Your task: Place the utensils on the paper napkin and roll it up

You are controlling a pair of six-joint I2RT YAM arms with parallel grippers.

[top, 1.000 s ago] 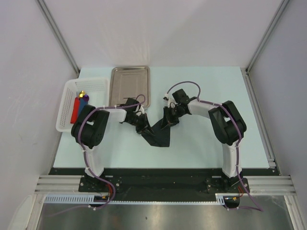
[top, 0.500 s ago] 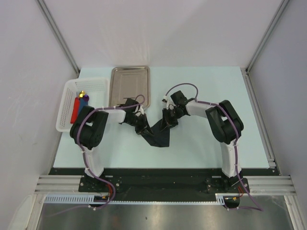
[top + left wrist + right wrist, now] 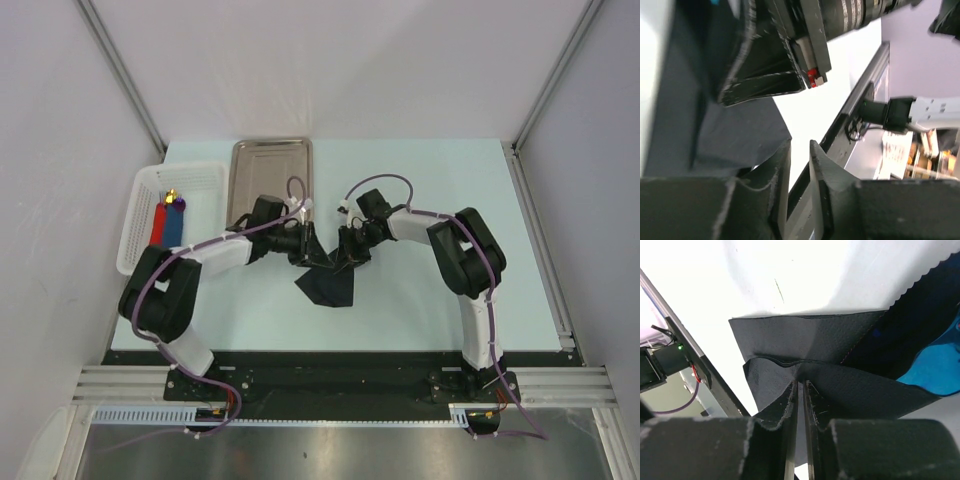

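We see one black napkin [image 3: 325, 285] mid-table, well apart from every table [image 3: 450, 180] edge, with bare surface to its right. The right gripper [image 3: 800, 385] pinches its fold. The left gripper [image 3: 800, 150] is slightly parted and empty. One blue utensil [image 3: 940, 365] shows within the folds. One tray [image 3: 270, 170] and one basket [image 3: 150, 200] sit at the back left.

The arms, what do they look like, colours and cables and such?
Both alike: left arm and right arm have white links, bulky black joints, and a purple cable looping along each. The fingers are matte black with scuffed edges.
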